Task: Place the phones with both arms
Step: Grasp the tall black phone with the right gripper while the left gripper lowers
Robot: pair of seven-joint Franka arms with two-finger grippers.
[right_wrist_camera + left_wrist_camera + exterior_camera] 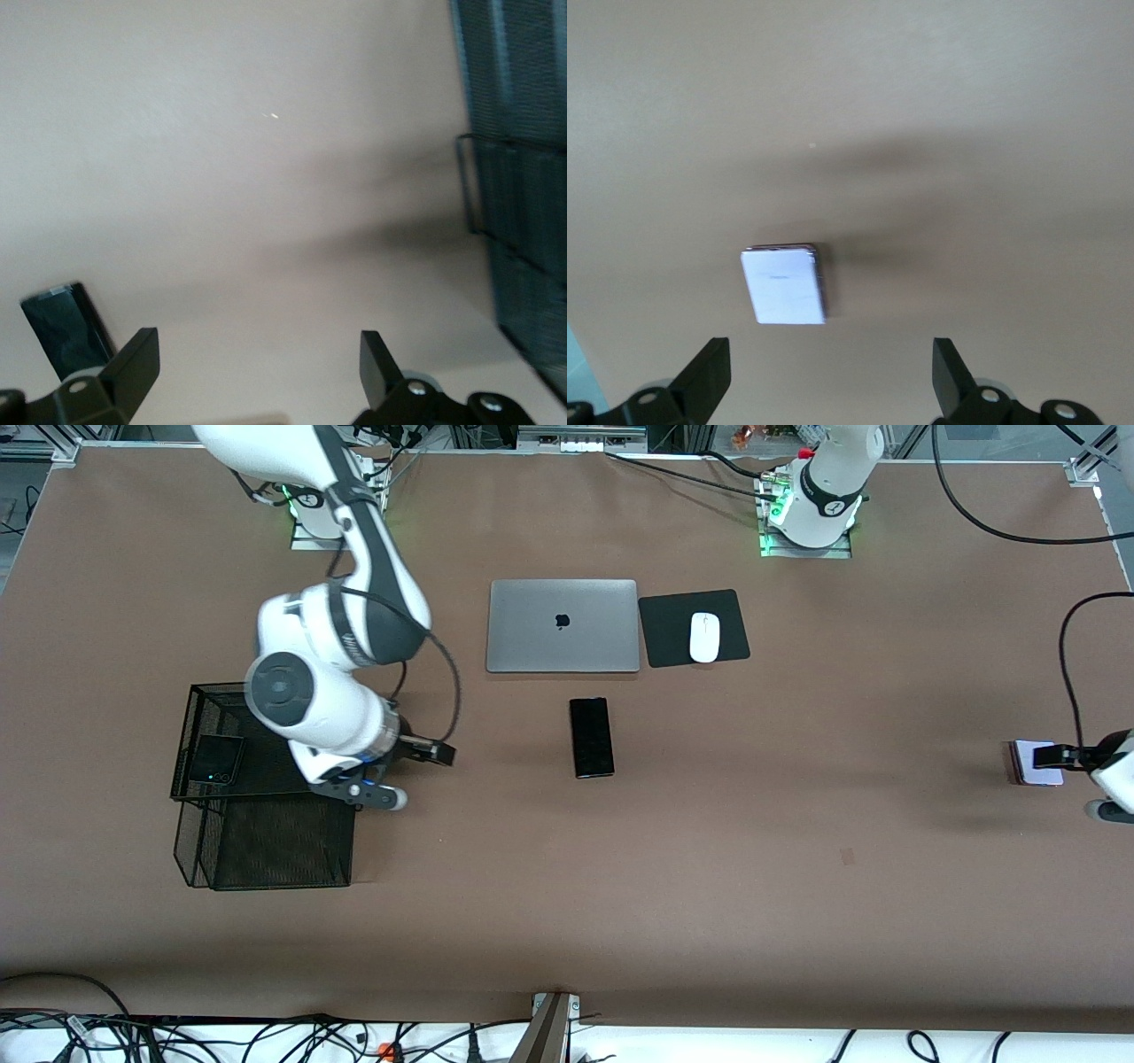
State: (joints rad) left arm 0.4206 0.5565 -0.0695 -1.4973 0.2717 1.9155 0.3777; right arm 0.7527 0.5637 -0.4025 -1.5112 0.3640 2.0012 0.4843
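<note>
A long slim black phone (592, 737) (66, 328) lies mid-table, nearer to the front camera than the laptop. A small black phone (215, 759) rests in the upper tier of the black mesh basket (266, 850) (523, 177). The pale lavender phone (1036, 763) (784, 285) lies flat at the left arm's end of the table. My left gripper (1054, 757) (830, 376) hovers by its edge, open, with only bare table between the fingers. My right gripper (436, 753) (257, 367) hangs open and empty over the table between the basket and the long phone.
A shut grey laptop (563, 626) sits toward the robots' bases, beside a white mouse (704, 638) on a black mouse pad (740, 615). Black cables trail across the table at the left arm's end and along the front edge.
</note>
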